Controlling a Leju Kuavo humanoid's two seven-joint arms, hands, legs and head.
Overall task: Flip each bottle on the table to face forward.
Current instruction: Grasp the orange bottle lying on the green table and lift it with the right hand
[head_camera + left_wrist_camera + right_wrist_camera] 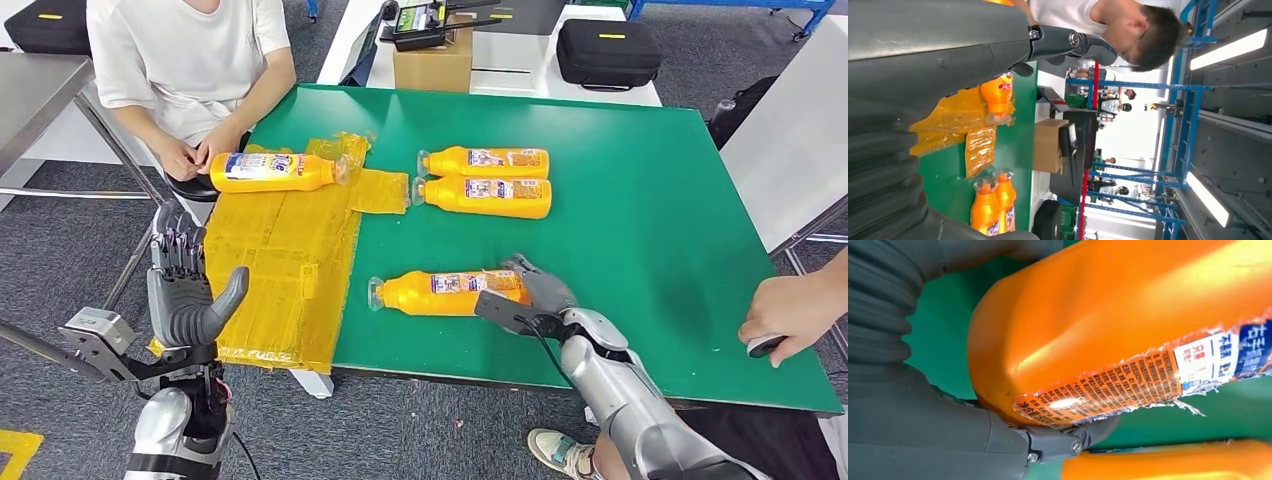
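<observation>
Several orange bottles lie on their sides on the green table (640,210). The nearest bottle (445,293) has its cap to the left, and my right hand (535,292) grips its base end. Up close, that bottle (1108,325) sits between the thumb (1058,442) and the fingers, its torn label showing small print. Two more bottles (485,160) (485,196) lie side by side farther back. Another bottle (270,172) rests on a yellow plastic sheet (290,260). My left hand (185,290) is raised off the table's left side, fingers apart and holding nothing.
A person in a white shirt sits at the far left corner, hands (195,155) beside the bottle on the sheet. Another person's hand (795,310) rests on the right edge. Behind the table stand a cardboard box (433,62) and a black case (607,50).
</observation>
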